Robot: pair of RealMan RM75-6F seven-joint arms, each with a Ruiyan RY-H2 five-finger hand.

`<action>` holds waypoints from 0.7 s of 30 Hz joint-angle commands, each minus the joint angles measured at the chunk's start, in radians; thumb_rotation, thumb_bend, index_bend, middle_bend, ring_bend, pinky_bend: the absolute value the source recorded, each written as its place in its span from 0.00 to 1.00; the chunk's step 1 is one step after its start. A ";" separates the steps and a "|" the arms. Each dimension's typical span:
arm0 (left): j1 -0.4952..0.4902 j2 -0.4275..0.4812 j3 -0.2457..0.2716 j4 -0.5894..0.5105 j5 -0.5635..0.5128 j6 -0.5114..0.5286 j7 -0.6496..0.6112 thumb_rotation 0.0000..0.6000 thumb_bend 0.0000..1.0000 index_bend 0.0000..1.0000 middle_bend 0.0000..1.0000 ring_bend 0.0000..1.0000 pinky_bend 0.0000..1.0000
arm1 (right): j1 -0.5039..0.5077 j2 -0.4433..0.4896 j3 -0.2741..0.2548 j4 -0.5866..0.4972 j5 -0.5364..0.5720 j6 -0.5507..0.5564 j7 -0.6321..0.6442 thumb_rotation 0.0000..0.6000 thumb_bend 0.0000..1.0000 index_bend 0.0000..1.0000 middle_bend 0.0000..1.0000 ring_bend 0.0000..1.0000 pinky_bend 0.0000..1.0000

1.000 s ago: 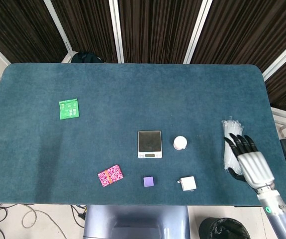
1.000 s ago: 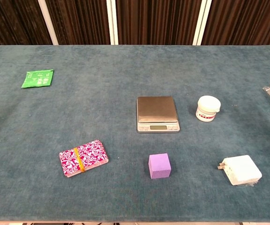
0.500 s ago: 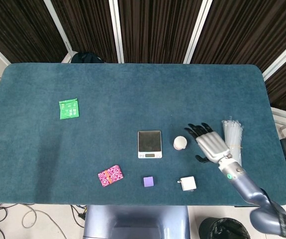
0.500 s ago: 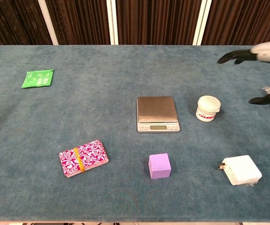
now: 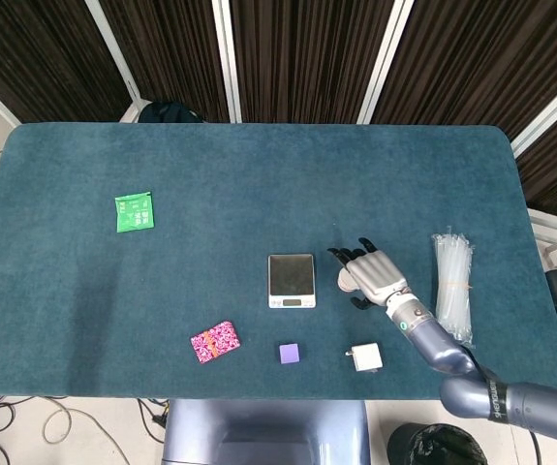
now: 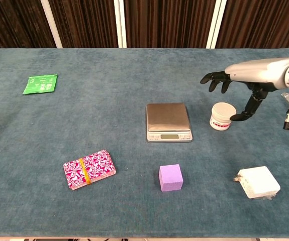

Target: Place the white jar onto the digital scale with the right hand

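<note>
The white jar (image 6: 222, 116) stands on the table just right of the digital scale (image 6: 168, 121), a flat steel-topped unit with a small display at its front. In the head view the jar (image 5: 342, 281) is mostly covered by my right hand (image 5: 369, 274). That right hand (image 6: 239, 80) hovers above the jar with fingers spread and the thumb hanging down beside the jar's right side; it holds nothing. The scale (image 5: 291, 280) has nothing on it. My left hand is not visible in either view.
A purple cube (image 6: 171, 177) and a white charger block (image 6: 258, 182) lie in front of the scale and jar. A pink patterned wallet (image 6: 89, 168) sits front left, a green packet (image 6: 40, 84) far left, and a bag of clear straws (image 5: 452, 284) to the right.
My right hand has swept leftward from the straw bag at the table's right side to a spot over the white jar, fingers still spread. Nothing on the table moved.
</note>
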 commanded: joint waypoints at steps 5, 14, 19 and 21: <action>-0.001 0.001 0.000 0.002 -0.001 -0.004 -0.001 1.00 0.77 0.05 0.00 0.00 0.00 | 0.030 -0.038 -0.027 0.042 0.030 0.000 0.001 1.00 0.36 0.04 0.21 0.26 0.00; -0.001 0.001 0.001 0.002 -0.001 -0.005 0.000 1.00 0.77 0.05 0.00 0.00 0.00 | 0.048 -0.077 -0.045 0.106 0.030 0.007 0.035 1.00 0.36 0.09 0.25 0.32 0.00; -0.001 0.002 0.002 0.001 -0.002 -0.007 0.003 1.00 0.77 0.05 0.00 0.00 0.00 | 0.056 -0.091 -0.055 0.134 0.031 -0.004 0.055 1.00 0.36 0.11 0.26 0.34 0.00; -0.001 0.003 0.002 0.000 -0.003 -0.008 0.004 1.00 0.77 0.05 0.00 0.00 0.00 | 0.060 -0.099 -0.060 0.148 0.031 -0.007 0.059 1.00 0.36 0.11 0.26 0.34 0.01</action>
